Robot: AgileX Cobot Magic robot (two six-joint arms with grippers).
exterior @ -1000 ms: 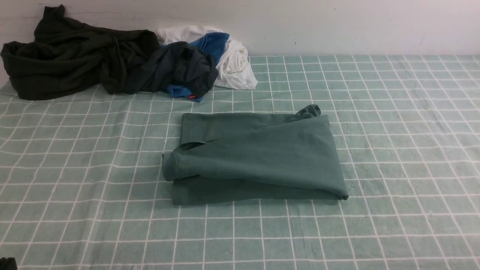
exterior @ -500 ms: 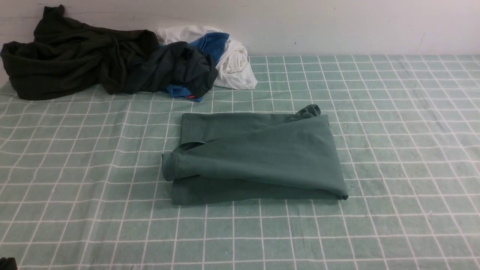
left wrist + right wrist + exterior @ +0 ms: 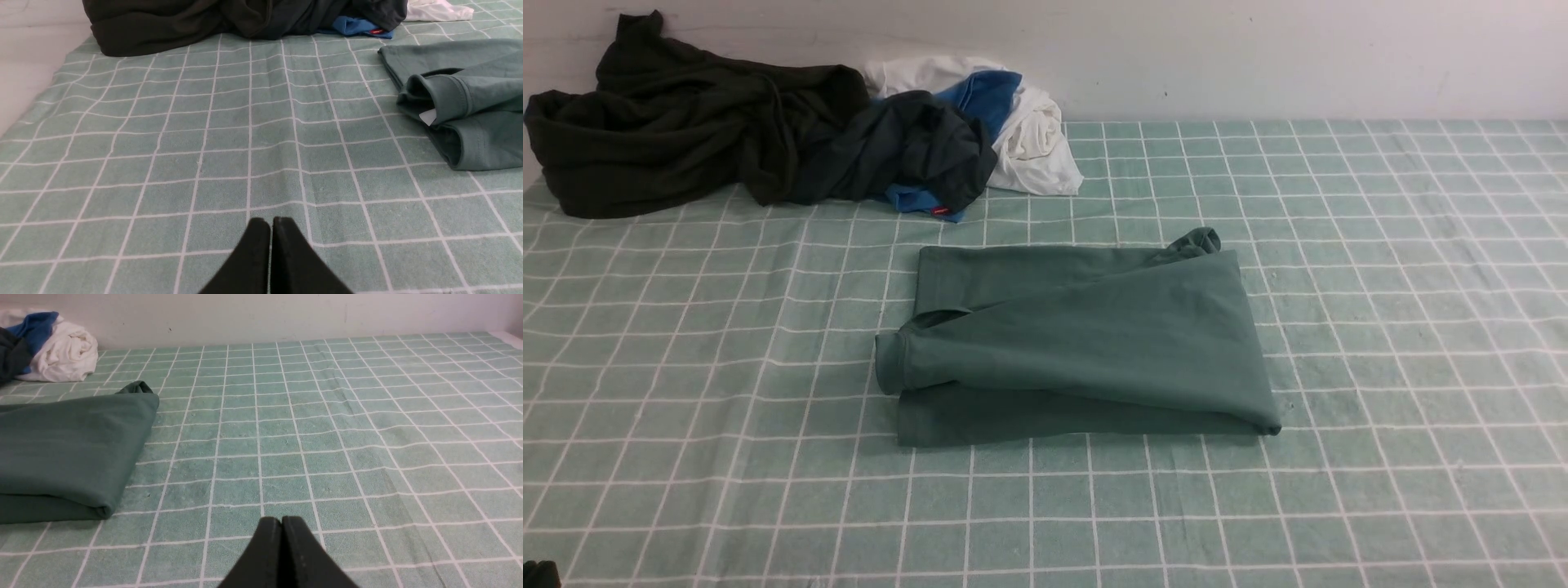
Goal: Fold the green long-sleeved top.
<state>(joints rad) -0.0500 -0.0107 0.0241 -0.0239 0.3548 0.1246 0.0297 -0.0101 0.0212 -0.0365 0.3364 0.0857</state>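
The green long-sleeved top (image 3: 1078, 343) lies folded into a compact rectangle in the middle of the checked cloth, a cuffed sleeve end sticking out at its left side. The left wrist view shows that folded left edge of the top (image 3: 461, 102) with a white label. Its right edge (image 3: 73, 453) appears in the right wrist view. My left gripper (image 3: 271, 222) is shut with nothing in it, low over bare cloth, well short of the top. My right gripper (image 3: 282, 520) is shut and empty too, off the top's right side. Only the dark tip of my left gripper reaches into the front view, at the bottom left corner.
A very dark hooded garment (image 3: 678, 122), a charcoal shirt (image 3: 915, 147) and white and blue clothes (image 3: 1021, 122) are heaped at the back left against the wall. The green checked cloth (image 3: 1380, 327) covers the whole table.
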